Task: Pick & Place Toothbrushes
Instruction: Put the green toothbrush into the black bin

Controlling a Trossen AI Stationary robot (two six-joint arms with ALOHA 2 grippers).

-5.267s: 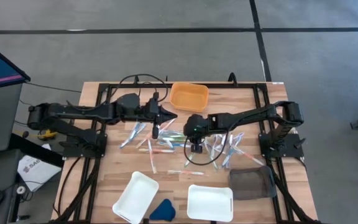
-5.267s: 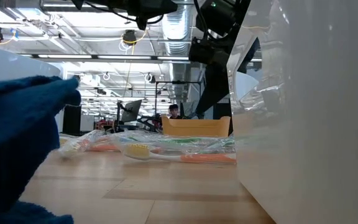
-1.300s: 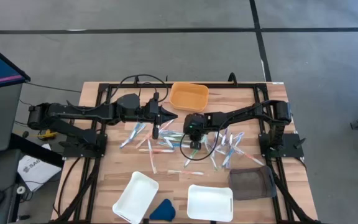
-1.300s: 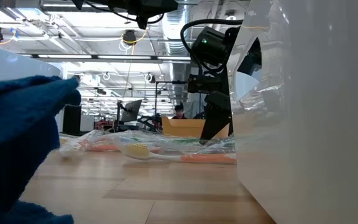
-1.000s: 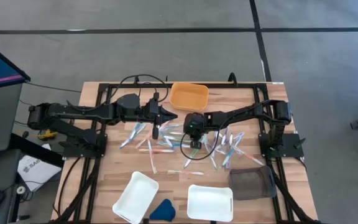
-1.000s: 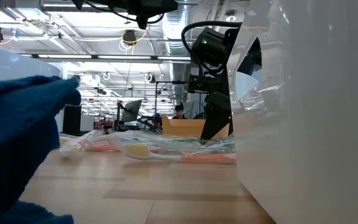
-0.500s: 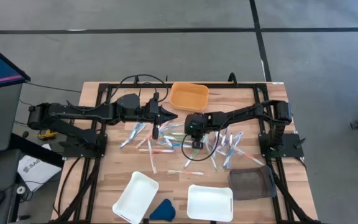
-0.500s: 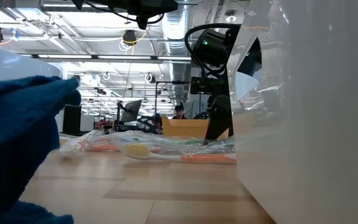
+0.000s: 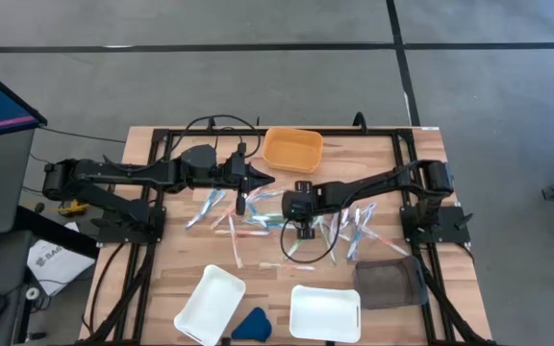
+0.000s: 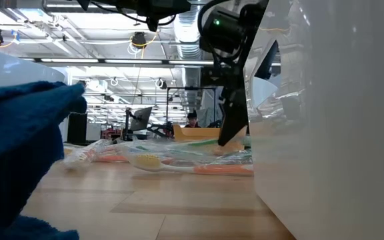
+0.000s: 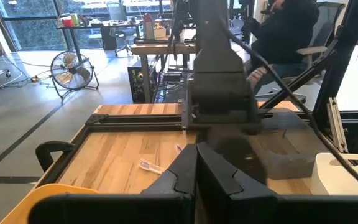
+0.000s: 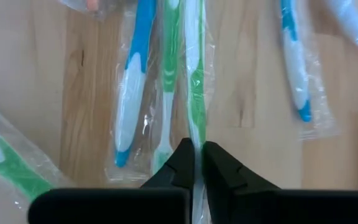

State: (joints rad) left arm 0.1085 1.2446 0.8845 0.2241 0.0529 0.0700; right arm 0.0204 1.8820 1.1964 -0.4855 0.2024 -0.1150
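Note:
Many wrapped toothbrushes (image 9: 258,217) in blue, green, orange and white lie scattered on the wooden table's middle (image 10: 179,160). My right gripper (image 9: 301,229) points steeply down over them and is shut on a green-and-white toothbrush (image 12: 196,81) in a clear wrapper. A blue one (image 12: 132,93) and another green one (image 12: 166,93) lie right beside it. My left gripper (image 9: 258,180) hovers shut and level (image 11: 196,168) above the pile's far left, holding nothing. My right gripper pinches the green-and-white toothbrush, wrapper and all, near one end (image 12: 196,144) between its two fingertips (image 12: 182,158). The fingers come steeply from above and close on its two long sides. The rest runs straight away from the fingers over the wood. Whether it is clear of the table does not show.
An orange tray (image 9: 292,149) stands at the table's far edge. Two white trays (image 9: 210,303) (image 9: 325,312), a bunched dark-blue cloth (image 9: 251,324) and a dark grey tray (image 9: 390,282) stand along the near edge. A white tray wall fills the low view's right (image 10: 332,133).
My right gripper has moved a little toward the table's near edge and come down toward the pile, tipping and rolling slightly as it went.

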